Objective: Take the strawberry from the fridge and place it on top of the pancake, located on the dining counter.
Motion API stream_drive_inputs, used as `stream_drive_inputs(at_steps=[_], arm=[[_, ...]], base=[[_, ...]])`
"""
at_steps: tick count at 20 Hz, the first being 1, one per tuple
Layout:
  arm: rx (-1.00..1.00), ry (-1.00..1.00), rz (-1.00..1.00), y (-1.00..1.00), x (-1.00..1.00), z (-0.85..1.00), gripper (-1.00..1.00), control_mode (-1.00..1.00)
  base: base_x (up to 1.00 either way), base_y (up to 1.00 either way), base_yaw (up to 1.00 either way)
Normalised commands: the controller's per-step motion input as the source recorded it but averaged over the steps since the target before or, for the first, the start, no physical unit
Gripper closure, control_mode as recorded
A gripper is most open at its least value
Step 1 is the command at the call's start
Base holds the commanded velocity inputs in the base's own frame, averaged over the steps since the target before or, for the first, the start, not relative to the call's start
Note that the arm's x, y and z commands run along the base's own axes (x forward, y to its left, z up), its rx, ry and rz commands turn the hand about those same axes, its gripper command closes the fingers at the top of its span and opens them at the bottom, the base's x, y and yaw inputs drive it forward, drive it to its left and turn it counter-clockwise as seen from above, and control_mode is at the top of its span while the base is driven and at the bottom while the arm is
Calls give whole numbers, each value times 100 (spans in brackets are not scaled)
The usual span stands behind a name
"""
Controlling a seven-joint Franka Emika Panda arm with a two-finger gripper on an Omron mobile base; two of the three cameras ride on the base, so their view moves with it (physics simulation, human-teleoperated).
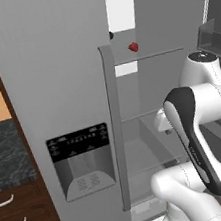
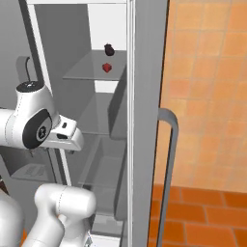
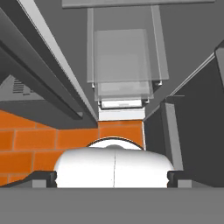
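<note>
Jaws are spread wide, holding nothing, probably prepped for grabbing. The strawberry (image 1: 133, 47) sits on an upper shelf (image 2: 91, 67) inside the open fridge (image 1: 54, 91), beside a small dark item (image 2: 109, 49).

Glossy white arm (image 1: 206, 92) built from chunky rounded segments, kinda bulbous at the joints. Dark charcoal strip (image 1: 193, 140) down one link with faint lettering, too small to read. Dark round joint cap (image 2: 37, 128) with a tiny pale logo. Flat grey disc capping one joint.
</note>
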Motion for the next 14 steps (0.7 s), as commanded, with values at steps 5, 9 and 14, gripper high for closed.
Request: stream_drive_inputs(at_steps=[5,9,14], arm=[[0,0,0,0,0,0,-100,100],[0,0,0,0,0,0,-100,100],[0,0,0,0,0,0,-100,100]], base=[[37,-1,3],[39,-2,2],[17,-19,4]])
